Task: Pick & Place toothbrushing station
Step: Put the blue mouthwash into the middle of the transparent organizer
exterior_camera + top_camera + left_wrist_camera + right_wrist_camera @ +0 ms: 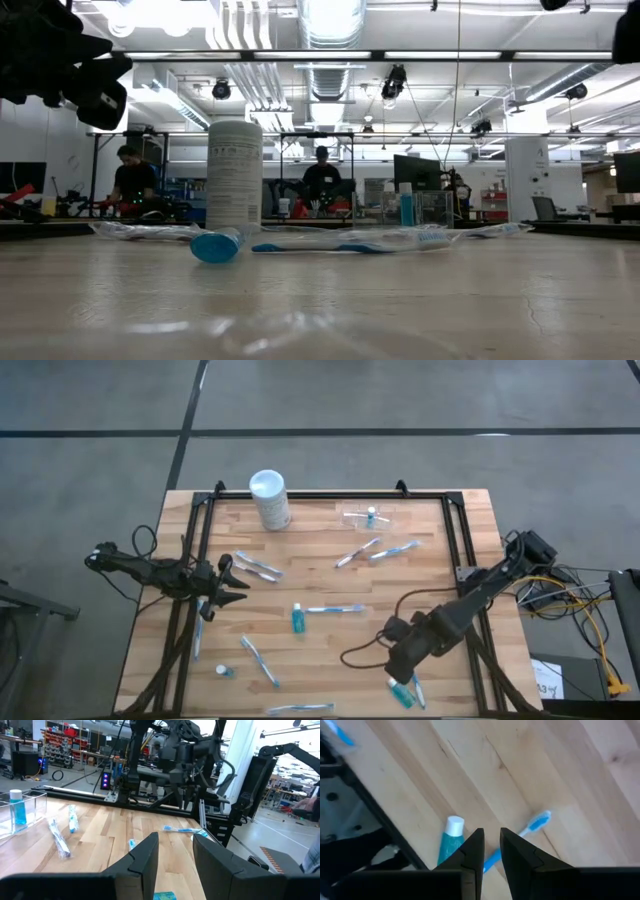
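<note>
Far across table from both grippers: clear holder (368, 515) at back edge, long axis along that edge, untouched. Left gripper (232, 582) fingers apart, empty, somewhat nearer. Right gripper (400, 670) fingers slightly apart, empty, over toothbrush (535, 825) and small tube (449, 840). Left wrist view shows holder's blue bottle (16, 807).

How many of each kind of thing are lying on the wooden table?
Thin blue-and-white toothbrushes: 9
Small teal tubes with white caps: 4, one inside the holder
Tall white cylindrical container: 1
Small clear plastic holder: 1
Total: 15
</note>
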